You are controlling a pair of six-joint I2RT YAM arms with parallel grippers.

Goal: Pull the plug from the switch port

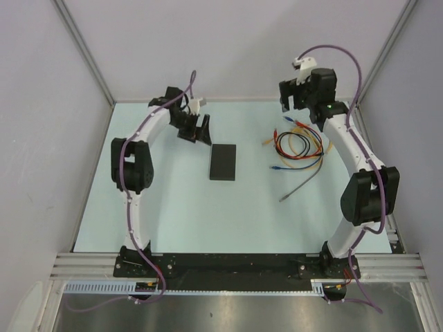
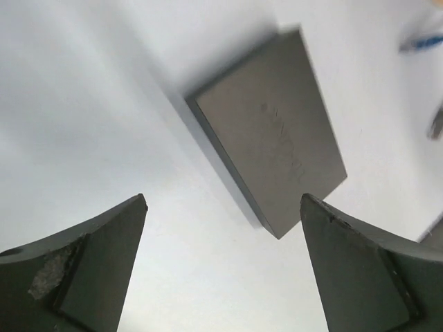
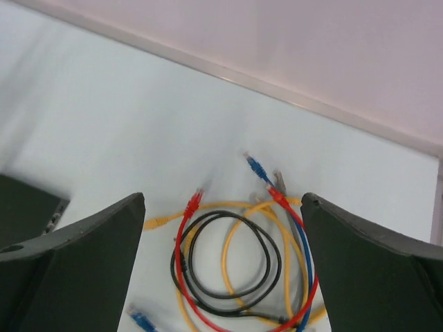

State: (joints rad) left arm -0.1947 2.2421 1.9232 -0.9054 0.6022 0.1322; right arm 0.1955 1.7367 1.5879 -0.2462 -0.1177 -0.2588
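the left arm arcs up and inward, its left jaws hanging spread wide and empty over the bench; the switch lies flat just ahead of and below them, untouched. the right arm reaches far back, its right jaws likewise released, grasping nothing, above the loose cables.

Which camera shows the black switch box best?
Left wrist: the switch shows close up, top face and one side clear. Top external shows it whole but small. Right wrist catches only a dark corner at its left edge, possibly it.
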